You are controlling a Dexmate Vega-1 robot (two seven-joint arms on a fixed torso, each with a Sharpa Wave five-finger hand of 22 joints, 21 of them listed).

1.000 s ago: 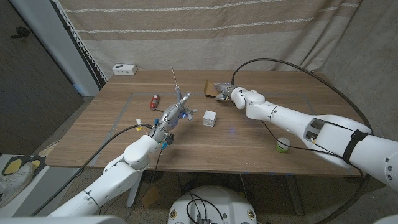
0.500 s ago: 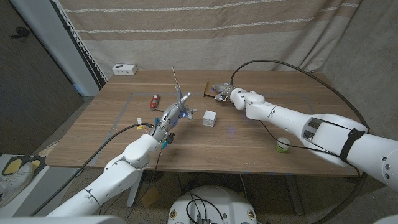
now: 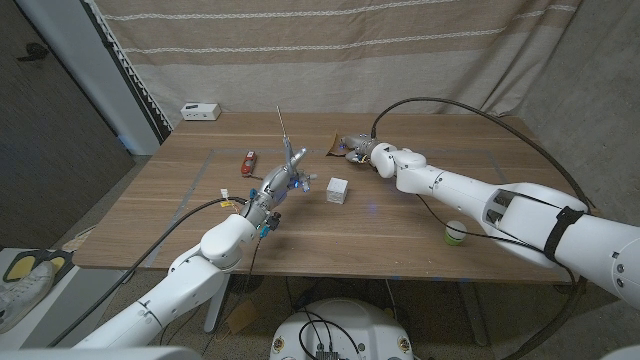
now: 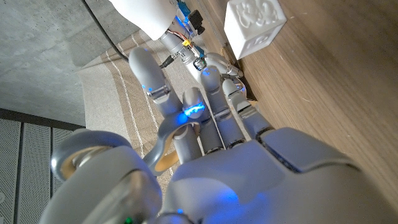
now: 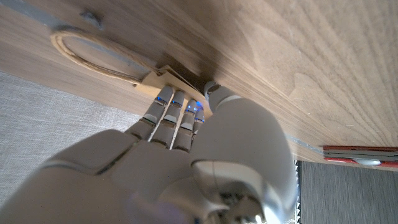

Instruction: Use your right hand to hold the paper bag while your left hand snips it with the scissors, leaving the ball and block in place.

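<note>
Right hand now farther over paper bag, fingertips on it, grasp unclear; left hand gripping scissors.

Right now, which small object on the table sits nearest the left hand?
The white block, just beside the left hand; the red object and green-banded ball lie farther off.

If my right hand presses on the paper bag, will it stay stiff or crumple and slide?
Likely floppy: the paper bag lies flat and thin, so it should buckle under the right hand. Probably light, so it may slide on the smooth wooden table. Its cord handle looks limp.
</note>
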